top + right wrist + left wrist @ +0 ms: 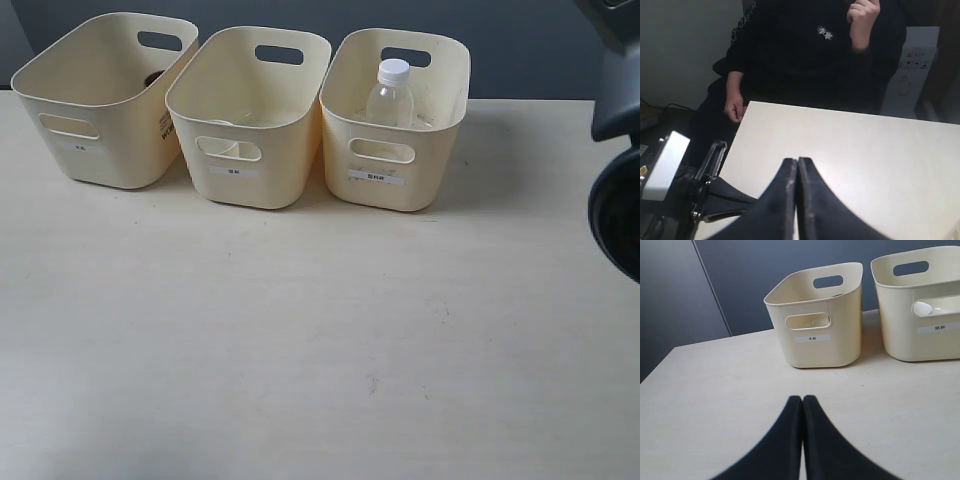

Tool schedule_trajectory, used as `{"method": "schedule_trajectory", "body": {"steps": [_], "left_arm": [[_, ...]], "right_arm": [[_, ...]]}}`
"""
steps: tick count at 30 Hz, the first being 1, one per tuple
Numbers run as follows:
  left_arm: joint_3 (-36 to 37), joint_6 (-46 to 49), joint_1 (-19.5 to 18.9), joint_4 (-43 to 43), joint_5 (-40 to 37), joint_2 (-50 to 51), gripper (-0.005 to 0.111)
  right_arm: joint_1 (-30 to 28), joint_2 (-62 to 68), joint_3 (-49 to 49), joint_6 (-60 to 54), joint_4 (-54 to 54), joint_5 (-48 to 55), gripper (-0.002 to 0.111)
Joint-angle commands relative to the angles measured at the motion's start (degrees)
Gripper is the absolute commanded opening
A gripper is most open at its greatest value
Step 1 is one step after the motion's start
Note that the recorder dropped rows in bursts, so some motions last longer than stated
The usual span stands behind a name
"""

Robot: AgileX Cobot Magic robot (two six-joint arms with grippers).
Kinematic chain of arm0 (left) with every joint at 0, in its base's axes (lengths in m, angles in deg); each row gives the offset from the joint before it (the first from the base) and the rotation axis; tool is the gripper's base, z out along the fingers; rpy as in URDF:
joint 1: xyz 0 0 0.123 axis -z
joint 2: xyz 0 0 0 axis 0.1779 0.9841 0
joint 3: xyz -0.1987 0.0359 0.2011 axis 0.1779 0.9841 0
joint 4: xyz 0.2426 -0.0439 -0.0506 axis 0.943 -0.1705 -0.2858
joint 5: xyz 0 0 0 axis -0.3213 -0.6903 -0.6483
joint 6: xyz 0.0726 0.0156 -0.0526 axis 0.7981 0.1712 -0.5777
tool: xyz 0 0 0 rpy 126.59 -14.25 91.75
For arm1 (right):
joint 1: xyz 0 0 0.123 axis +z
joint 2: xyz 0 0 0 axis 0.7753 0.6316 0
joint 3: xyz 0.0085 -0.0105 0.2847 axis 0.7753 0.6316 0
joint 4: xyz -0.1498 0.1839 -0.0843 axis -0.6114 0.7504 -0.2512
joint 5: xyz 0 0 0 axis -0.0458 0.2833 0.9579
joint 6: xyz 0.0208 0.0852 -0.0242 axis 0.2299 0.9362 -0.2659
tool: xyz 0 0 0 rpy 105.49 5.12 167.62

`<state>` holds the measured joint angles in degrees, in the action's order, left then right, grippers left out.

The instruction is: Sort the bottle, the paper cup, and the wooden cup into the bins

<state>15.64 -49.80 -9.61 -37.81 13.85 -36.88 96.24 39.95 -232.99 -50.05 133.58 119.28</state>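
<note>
Three cream-yellow bins stand in a row at the back of the table. The bottle (390,95) stands upright in the right bin (432,150), its white cap above the rim. A white curve of the paper cup (922,308) shows through the handle slot of the middle bin (285,150). A dark sliver of the wooden cup (153,77) shows inside the left bin (100,140). My left gripper (802,399) is shut and empty, over bare table well short of the left bin (815,352). My right gripper (797,161) is shut and empty too, facing away from the bins.
A dark part of the right arm (615,160) hangs at the right edge of the exterior view. A person in black (815,50) sits past the table's edge (840,111). Arm hardware (690,185) stands beside the table there.
</note>
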Motion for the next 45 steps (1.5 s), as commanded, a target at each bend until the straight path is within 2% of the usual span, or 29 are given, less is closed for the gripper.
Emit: {"method": "schedule_trajectory", "body": {"steps": [1,15,20,25,28,33,38,45], "left_arm": [[-0.1,-0.1,0.2,-0.2,0.2,-0.2,0.000],[-0.1,-0.1,0.2,-0.2,0.2,-0.2,0.000],[-0.1,-0.1,0.2,-0.2,0.2,-0.2,0.000],[-0.1,-0.1,0.2,-0.2,0.2,-0.2,0.000],[-0.1,-0.1,0.2,-0.2,0.2,-0.2,0.000],[-0.1,-0.1,0.2,-0.2,0.2,-0.2,0.000],[-0.1,-0.1,0.2,-0.2,0.2,-0.2,0.000],[-0.1,-0.1,0.2,-0.2,0.2,-0.2,0.000]], "right_arm": [[0.0,-0.7,-0.2,0.1,0.9,0.0,0.000],[0.0,-0.6,-0.2,0.1,0.8,0.5,0.000],[-0.4,-2.6,-0.1,11.8,-11.8,1.7,0.000],[-0.7,-7.0,4.2,15.5,-20.9,1.7,0.000],[-1.9,-11.7,11.4,16.2,-22.0,1.7,0.000],[-5.6,-20.5,30.9,16.3,-23.1,-2.5,0.000],[-10.0,-30.7,53.2,15.8,-24.2,-19.0,0.000],[-17.6,-44.5,79.0,15.7,-26.4,-36.4,0.000]]}}
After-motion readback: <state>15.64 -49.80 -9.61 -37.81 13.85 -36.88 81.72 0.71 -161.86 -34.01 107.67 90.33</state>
